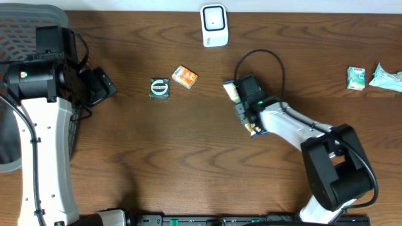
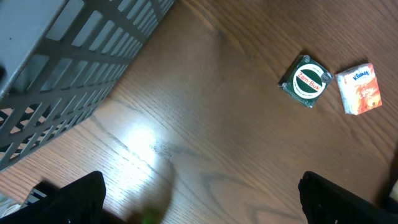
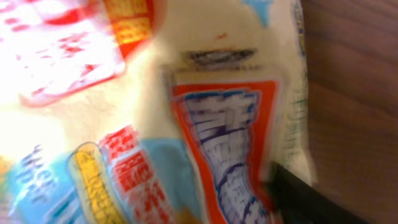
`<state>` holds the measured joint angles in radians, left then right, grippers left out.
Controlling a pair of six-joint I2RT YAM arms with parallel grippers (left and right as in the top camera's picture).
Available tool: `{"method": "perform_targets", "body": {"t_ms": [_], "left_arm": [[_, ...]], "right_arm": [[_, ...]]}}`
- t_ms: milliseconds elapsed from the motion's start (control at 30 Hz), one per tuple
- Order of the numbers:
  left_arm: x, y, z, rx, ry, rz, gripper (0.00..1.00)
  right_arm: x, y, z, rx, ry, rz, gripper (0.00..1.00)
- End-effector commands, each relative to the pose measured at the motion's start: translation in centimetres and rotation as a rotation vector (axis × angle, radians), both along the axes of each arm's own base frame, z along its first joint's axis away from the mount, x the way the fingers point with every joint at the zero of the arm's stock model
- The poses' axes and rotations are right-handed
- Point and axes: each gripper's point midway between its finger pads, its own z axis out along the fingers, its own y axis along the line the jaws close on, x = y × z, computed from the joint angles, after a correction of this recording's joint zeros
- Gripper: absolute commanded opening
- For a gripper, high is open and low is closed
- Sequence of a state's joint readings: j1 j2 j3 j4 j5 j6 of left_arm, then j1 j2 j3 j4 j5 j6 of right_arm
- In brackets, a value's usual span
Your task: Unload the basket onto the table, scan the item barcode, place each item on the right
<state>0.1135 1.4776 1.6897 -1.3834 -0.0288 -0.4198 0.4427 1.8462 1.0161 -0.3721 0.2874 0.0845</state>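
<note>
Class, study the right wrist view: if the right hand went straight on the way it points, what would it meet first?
The cream plastic packet with red and blue print, filling that view just ahead of the right hand; whether they already touch is unclear.

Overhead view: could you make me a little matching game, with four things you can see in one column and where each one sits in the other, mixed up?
Things:
1. white device
2. round green tin
3. printed packet
4. grey basket

Places:
A. beneath the right gripper
B. top left corner of the view
C. middle of the far edge of the table
D. next to the small orange box

Pairs: 1-C, 2-D, 3-A, 4-B.
</note>
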Motion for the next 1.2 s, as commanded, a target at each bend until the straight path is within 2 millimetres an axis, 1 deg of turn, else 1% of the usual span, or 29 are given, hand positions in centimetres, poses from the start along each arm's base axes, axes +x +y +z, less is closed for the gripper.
{"method": "perform_targets", "body": {"t_ms": [0, 100, 133, 200, 267, 333, 433, 500, 533, 633, 767, 867, 1033, 1167], "left_arm": [[-0.1, 0.2, -0.3, 0.003, 0.013, 0.008, 0.98], [-0.1, 0.2, -0.3, 0.003, 0.013, 0.008, 0.97], [-0.1, 0.2, -0.3, 0.003, 0.013, 0.008, 0.98], [-0.1, 0.2, -0.3, 0.003, 0.013, 0.008, 0.98], [-0.1, 0.2, -0.3, 0.003, 0.013, 0.008, 0.98], [-0.1, 0.2, -0.3, 0.003, 0.013, 0.008, 0.98], [-0.1, 0.2, -0.3, 0.003, 0.013, 0.008, 0.98], [-0.1, 0.2, -0.3, 0.002, 0.013, 0.008, 0.98], [-0.1, 0.2, -0.3, 0.003, 0.013, 0.008, 0.98], [-0.1, 0.2, -0.3, 0.002, 0.013, 0.008, 0.98], [-0.1, 0.2, -0.3, 0.003, 0.013, 0.008, 0.98], [-0.1, 0.2, -0.3, 0.003, 0.013, 0.008, 0.98], [-0.1, 0.2, -0.3, 0.003, 0.013, 0.008, 0.98], [-0.1, 0.2, -0.3, 0.003, 0.013, 0.008, 0.98]], "right_arm": [[-4.0, -1.0, -4.5, 0.092, 0.213, 0.0, 0.36], [-4.3, -0.3, -4.4, 0.178, 0.254, 0.0, 0.03], [-4.4, 0.2, -4.2, 0.217, 0.275, 0.003, 0.01], [-4.3, 1.2, -3.2, 0.306, 0.32, -0.002, 0.01], [-3.9, 2.0, -1.5, 0.389, 0.356, -0.027, 0.01], [-3.5, 3.1, 0.6, 0.493, 0.397, -0.024, 0.01], [-2.9, 5.3, 4.7, 0.702, 0.46, 0.001, 0.01], [-2.9, 6.5, 6.9, 0.827, 0.495, 0.024, 0.01], [-3.0, 7.1, 8.1, 0.894, 0.506, 0.056, 0.01], [-3.9, 9.2, 11.9, 1.143, 0.523, 0.229, 0.01], [-5.1, 10.6, 16.2, 1.383, 0.502, 0.418, 0.01], [-5.4, 10.9, 18.0, 1.487, 0.506, 0.451, 0.01], [-5.7, 11.1, 20.3, 1.618, 0.52, 0.483, 0.01], [-5.8, 11.1, 20.3, 1.625, 0.563, 0.437, 0.01]]}}
